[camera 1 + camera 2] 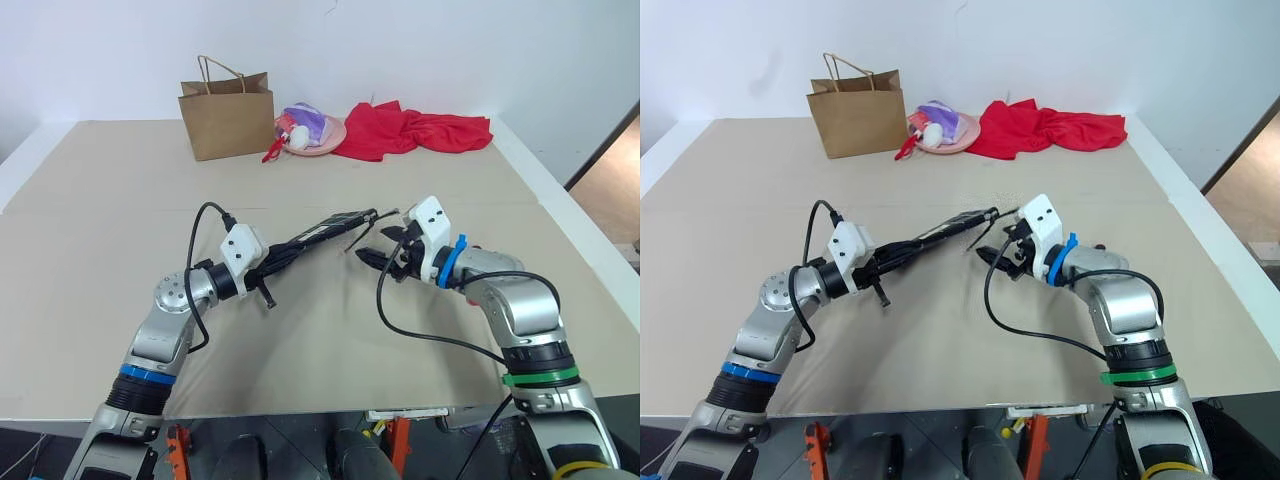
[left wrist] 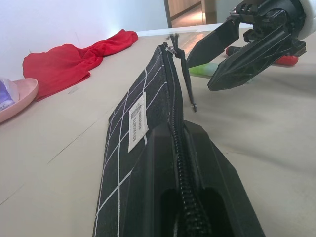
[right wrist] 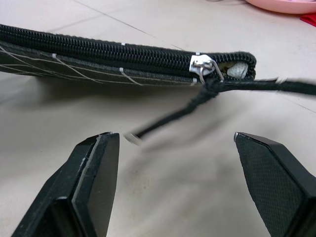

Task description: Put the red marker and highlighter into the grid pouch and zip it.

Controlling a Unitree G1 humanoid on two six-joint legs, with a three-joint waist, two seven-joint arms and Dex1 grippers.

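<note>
Tabletop; grid pouch contents hidden

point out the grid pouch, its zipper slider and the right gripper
grid pouch (image 2: 129,148), left wrist view, gridded side by the label
zipper slider (image 3: 201,65), right wrist view, metal body
right gripper (image 3: 175,143), right wrist view, between fingertips

Head pair: looking forward and down from above over both arms and the surface, toward the far wall, both eyes sharing nearly the same scene. Left wrist: set low and close, sighting along the grid pouch toward the right gripper. Right wrist: very near, facing the zipper end of the same pouch between its own jaws.
</note>
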